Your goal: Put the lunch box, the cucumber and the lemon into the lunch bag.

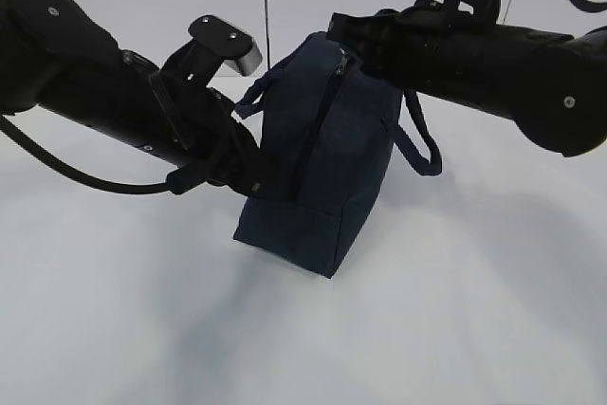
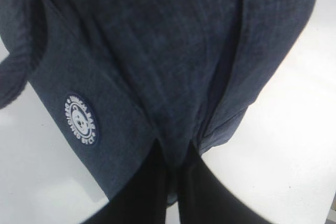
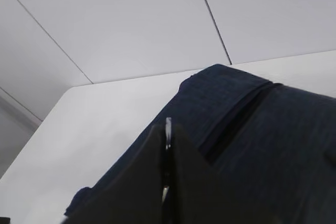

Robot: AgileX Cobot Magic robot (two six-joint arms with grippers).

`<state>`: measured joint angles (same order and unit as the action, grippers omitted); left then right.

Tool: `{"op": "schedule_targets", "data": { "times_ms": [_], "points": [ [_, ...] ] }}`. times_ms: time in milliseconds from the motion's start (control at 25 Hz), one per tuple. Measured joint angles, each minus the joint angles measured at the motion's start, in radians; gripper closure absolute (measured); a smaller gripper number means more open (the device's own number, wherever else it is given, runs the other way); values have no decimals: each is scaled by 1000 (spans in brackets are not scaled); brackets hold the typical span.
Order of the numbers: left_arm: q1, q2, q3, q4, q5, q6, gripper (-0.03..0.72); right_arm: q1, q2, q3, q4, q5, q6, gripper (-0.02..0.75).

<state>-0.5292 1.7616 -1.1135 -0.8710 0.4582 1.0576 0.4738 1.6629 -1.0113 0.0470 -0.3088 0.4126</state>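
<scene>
Exterior view: my left gripper (image 1: 248, 180) pinches lunch bag (image 1: 322, 168) fabric; my right gripper (image 3: 167, 150) clamps the metal zipper pull (image 3: 168, 129).

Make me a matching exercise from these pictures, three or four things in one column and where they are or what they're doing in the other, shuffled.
1. left tool
2. right tool
3. round white logo
4. loop handle

A. hangs loose at the lunch bag's right side
B. shut on fabric at the bag's lower edge
C. shut on a metal piece at the bag's top
D. on the bag's side panel

Pairs: 1-B, 2-C, 3-D, 4-A
</scene>
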Motion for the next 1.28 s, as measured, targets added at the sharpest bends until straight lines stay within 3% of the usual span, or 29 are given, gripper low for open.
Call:
{"op": "schedule_targets", "data": {
  "times_ms": [480, 1000, 1280],
  "points": [
    [0, 0, 0, 0, 20, 0, 691, -42, 95, -133, -11, 68, -7, 738],
    [0, 0, 0, 0, 46, 0, 691, -93, 207, -375, -164, 330, -9, 738],
    [0, 0, 0, 0, 50, 0, 691, -125, 264, -466, -176, 431, -9, 738]
  ]
}}
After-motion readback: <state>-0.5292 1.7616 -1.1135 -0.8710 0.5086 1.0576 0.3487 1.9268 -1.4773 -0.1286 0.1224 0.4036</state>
